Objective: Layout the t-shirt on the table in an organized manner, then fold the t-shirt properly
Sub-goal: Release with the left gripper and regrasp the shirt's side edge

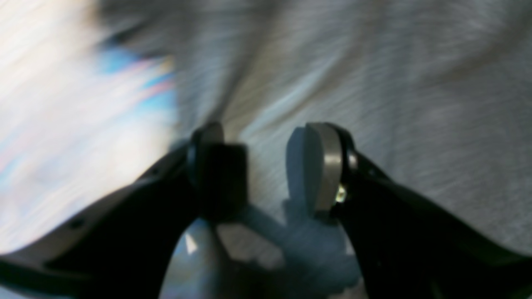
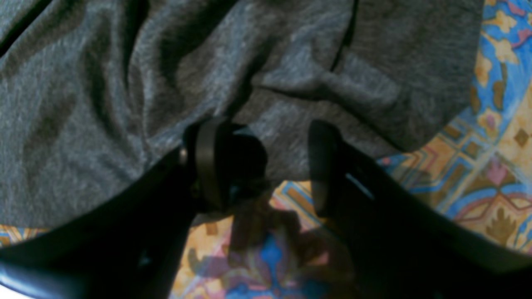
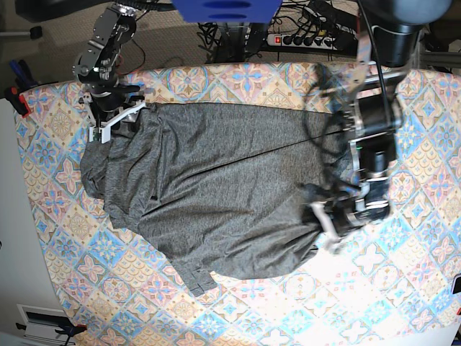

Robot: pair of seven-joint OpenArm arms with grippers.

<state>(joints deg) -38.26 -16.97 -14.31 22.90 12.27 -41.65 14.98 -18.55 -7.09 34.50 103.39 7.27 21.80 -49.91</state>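
The dark grey t-shirt (image 3: 216, 194) lies spread and wrinkled across the tile-patterned table (image 3: 252, 310). My right gripper (image 3: 108, 126) is at the shirt's far left corner. In its wrist view the right gripper (image 2: 266, 166) stands open, straddling the t-shirt (image 2: 104, 104) at its edge, with the table (image 2: 490, 166) showing below. My left gripper (image 3: 317, 220) hovers over the shirt's right edge. In the blurred left wrist view the left gripper (image 1: 266, 166) is open above the t-shirt (image 1: 395, 83), with nothing between its jaws, and the table (image 1: 62, 145) shows to the left.
A power strip with cables (image 3: 302, 36) lies beyond the table's far edge. A red clamp (image 3: 20, 101) sits at the table's left side. A blue object (image 3: 223, 9) hangs at the top of the base view.
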